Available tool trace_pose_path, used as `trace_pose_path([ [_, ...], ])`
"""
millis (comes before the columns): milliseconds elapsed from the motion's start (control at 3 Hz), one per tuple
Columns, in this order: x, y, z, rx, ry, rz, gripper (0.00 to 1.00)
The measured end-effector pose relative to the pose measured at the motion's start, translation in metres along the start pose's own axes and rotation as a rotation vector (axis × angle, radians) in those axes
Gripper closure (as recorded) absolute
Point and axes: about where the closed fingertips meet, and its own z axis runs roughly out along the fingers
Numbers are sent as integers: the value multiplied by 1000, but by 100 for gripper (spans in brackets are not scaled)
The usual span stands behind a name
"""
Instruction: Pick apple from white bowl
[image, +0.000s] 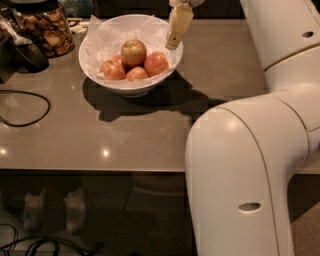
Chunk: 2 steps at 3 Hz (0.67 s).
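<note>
The big white arm (245, 165) is nearest, on the right. Past it on the desk (150, 135) sits the white bowl (125, 86). The apple (133, 52) lies inside, on top of redder apples (156, 63). The tool (171, 44) hangs at the bowl's far right rim, maybe just above it. I cannot tell if it is open or closed.

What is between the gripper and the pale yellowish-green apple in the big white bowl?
Camera view: only crinkled white paper between the gripper, over the rim of the white bowl, and the apple.
</note>
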Motion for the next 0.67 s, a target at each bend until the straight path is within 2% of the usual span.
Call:
trace_pose_path([
  [667,-15,2,21,-42,-13,-35,26],
])
